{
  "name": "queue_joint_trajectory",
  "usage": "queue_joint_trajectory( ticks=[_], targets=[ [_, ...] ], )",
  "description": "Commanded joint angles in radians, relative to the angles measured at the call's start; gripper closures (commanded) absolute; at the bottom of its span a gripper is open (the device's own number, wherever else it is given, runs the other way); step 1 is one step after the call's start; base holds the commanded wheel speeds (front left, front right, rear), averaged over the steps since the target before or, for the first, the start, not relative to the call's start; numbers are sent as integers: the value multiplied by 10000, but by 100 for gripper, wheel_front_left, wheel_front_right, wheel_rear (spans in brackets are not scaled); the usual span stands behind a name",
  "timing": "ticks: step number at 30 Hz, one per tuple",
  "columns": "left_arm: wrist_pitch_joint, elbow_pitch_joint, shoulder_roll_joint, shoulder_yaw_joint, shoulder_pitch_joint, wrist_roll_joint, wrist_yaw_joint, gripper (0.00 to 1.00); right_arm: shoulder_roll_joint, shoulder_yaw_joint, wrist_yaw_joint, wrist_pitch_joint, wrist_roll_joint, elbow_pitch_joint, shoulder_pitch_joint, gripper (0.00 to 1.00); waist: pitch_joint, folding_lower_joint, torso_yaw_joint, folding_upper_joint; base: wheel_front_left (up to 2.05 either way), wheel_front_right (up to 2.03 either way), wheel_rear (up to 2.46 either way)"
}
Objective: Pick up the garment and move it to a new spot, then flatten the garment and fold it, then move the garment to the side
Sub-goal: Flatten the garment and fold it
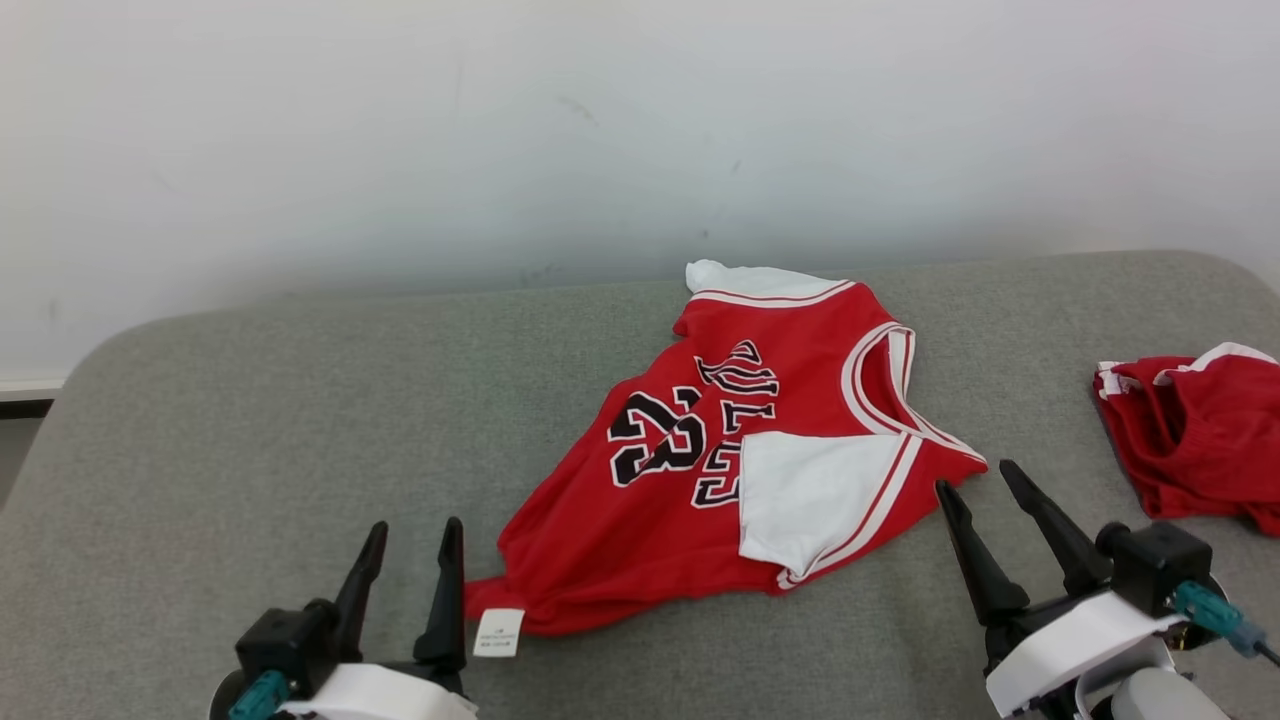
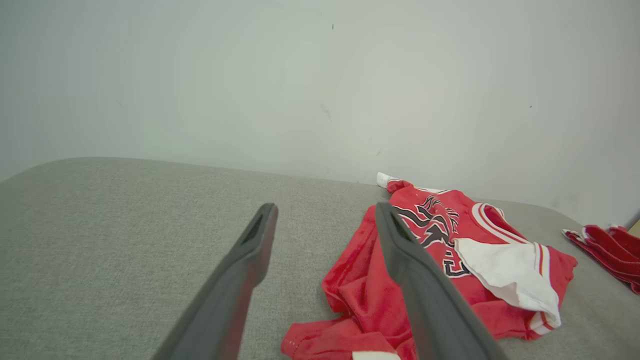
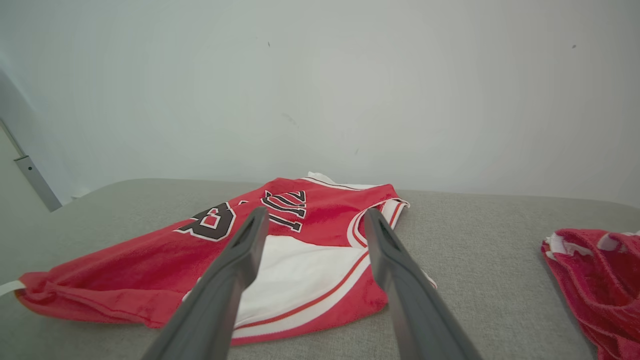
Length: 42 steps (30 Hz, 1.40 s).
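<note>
The garment (image 1: 700, 470) is a red sleeveless jersey with white trim and black number 23, lying rumpled on the grey cushioned surface (image 1: 250, 450), one white-lined corner folded over its front. It also appears in the left wrist view (image 2: 450, 250) and the right wrist view (image 3: 310, 235). My left gripper (image 1: 415, 540) is open, just left of the jersey's lower hem and its white label. My right gripper (image 1: 975, 480) is open, beside the jersey's right shoulder corner, nothing between its fingers. In the wrist views the left gripper (image 2: 325, 215) points over bare cushion and the right gripper (image 3: 312, 217) points toward the jersey.
A second red garment with white trim (image 1: 1190, 440) lies crumpled at the surface's right edge, also seen as red cloth (image 3: 595, 280) in the right wrist view. A pale wall (image 1: 600, 130) rises directly behind the surface. Bare grey cushion stretches to the left.
</note>
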Motion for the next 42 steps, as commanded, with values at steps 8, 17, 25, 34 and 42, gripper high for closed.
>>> queue_joint_trajectory(
  ticks=[8,17,25,34,42],
  targets=[
    [-2,45,41,-96,-97,140,-79,0,357,-724,-24,666,-897,-661,523,0,147,0,176,-1,0,0,0],
    [-2,48,39,-282,-526,-17,-119,0,-23,-240,-24,2606,-37,313,-1305,0,868,0,1162,-1,0,0,0],
    [-2,67,39,-385,-874,-170,-86,0,-531,1218,-24,4267,916,2040,-3266,0,1511,0,2117,-1,0,0,0],
    [-2,51,38,-456,-1041,-317,-42,0,-593,2649,-24,5280,2026,3238,-4320,0,1783,0,2629,-1,0,0,0],
    [-2,8,38,-477,-1122,-425,-5,0,-352,3280,-24,5734,2471,4488,-4660,0,1957,0,2738,-1,0,0,0]
  ],
)
